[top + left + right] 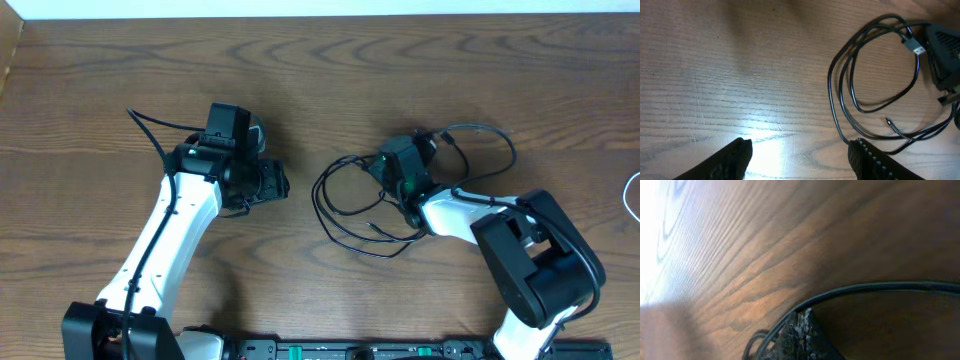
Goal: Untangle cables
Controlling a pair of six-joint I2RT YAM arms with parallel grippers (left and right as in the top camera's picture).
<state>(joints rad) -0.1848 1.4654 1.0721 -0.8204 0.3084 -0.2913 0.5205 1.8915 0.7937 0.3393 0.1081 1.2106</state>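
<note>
My right tool (800, 330) is shut beside the black cable (865, 287), tips pressed together. My left tool (800, 148) is spread over the wood bench (715, 75).

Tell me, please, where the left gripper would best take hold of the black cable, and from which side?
Probably the outer bend of the black cable, taken from above with the open left gripper straddling its strands. That bend lies flat on the table, bulges toward that gripper, and sits apart from the right gripper, which is shut beside the cable's far part.
</note>
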